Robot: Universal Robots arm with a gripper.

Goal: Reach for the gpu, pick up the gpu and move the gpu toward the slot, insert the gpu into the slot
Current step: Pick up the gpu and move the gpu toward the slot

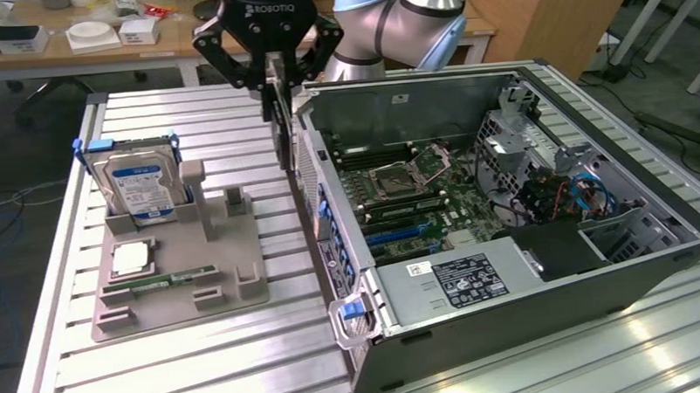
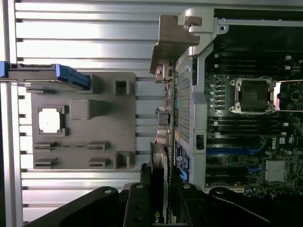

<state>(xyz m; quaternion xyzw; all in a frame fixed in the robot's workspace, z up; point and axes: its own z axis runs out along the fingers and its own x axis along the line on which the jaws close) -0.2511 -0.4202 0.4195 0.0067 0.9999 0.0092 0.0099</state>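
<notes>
We're pretty clearly in a robotics lab here: robot arm (image 1: 396,16) over a slotted aluminium counter (image 1: 193,368), an opened-up PC tower (image 1: 528,304) with its motherboard (image 1: 426,194) bare, a cluttered wooden desk (image 1: 112,54) behind, and cables (image 1: 1,204) trailing across the floor.

Bright, even overhead room light. Exterior view: white glare streaks on the slatted table (image 1: 640,330), lower right of frame; soft, short shadows beside the grey fixture (image 1: 171,251); computer case (image 1: 541,316) interior dimmer. Wrist view: slats washed pale, gripper (image 2: 162,189) a near-black, underlit mass.
</notes>
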